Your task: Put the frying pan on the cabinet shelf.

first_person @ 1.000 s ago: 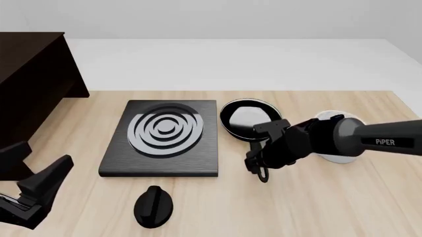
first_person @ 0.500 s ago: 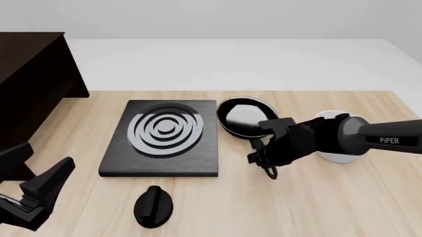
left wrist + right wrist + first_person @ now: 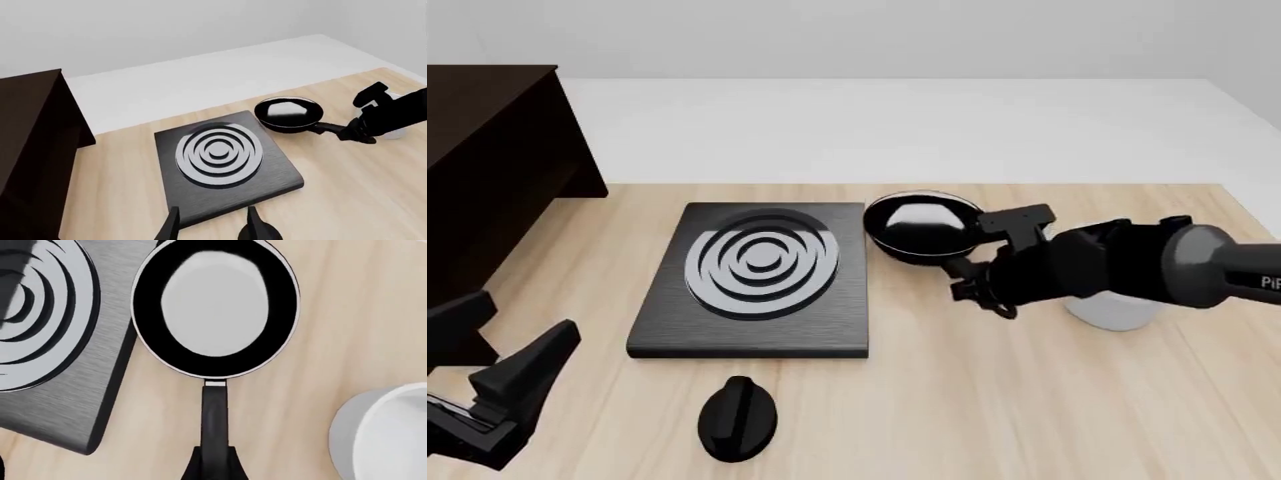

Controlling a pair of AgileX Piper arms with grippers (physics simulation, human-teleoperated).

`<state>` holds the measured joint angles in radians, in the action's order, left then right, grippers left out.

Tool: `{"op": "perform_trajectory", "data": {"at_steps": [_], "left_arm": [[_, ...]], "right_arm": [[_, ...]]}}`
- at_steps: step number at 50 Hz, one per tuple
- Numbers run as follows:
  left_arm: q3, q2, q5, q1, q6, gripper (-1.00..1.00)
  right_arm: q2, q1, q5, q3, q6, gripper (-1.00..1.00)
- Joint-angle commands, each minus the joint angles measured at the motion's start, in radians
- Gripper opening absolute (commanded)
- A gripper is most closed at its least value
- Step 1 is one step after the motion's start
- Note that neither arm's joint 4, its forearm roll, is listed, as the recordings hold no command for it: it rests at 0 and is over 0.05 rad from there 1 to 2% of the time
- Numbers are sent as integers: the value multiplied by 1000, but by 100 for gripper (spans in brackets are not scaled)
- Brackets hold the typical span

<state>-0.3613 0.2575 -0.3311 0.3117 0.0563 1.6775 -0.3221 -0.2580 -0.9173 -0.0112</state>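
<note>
Nearest the camera, down at 7 o'clock on the table, the left gripper sits with its fingers spread wide and nothing in them, and a black oval knob lies just ahead at 6. Past that, the right gripper is pinched onto the long straight handle of the frying pan, a small round black pan with a shiny inside mirroring a pale patch, around 1 o'clock of the table, beside the hob. The white bowl is mostly hidden behind that arm, and the dark cabinet shelf is far off at 10 o'clock.
</note>
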Motion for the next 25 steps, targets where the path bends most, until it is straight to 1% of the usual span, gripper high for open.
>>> {"op": "perform_trajectory", "data": {"at_steps": [1, 3, 4, 7, 10, 12, 14, 17, 22, 23, 25], "left_arm": [[6, -4, 3, 3, 0, 100], [12, -7, 6, 4, 2, 100], [11, -7, 6, 3, 1, 100], [8, -8, 4, 3, 1, 100], [9, -12, 3, 2, 1, 100], [11, -15, 2, 4, 0, 100], [11, -17, 1, 7, 0, 100], [11, -14, 3, 8, 0, 100], [14, -14, 7, 9, 0, 100], [14, -14, 7, 9, 0, 100], [11, -15, 4, 11, 1, 100]], "right_arm": [[-62, 2, 7, -50, 39, -100], [-67, -1, 3, -57, 50, -100], [-70, -1, -1, -63, 46, -100], [-91, -3, -3, -70, 78, -100], [-103, -5, -16, -90, 75, -100], [-118, -2, -8, -92, 92, -100], [-121, 3, -1, -87, 91, -100], [-124, -4, 3, -71, 109, -100], [-145, -9, -3, -96, 128, -100], [-146, -10, -6, -100, 125, -100], [-158, -23, -7, -108, 149, -100]]}}
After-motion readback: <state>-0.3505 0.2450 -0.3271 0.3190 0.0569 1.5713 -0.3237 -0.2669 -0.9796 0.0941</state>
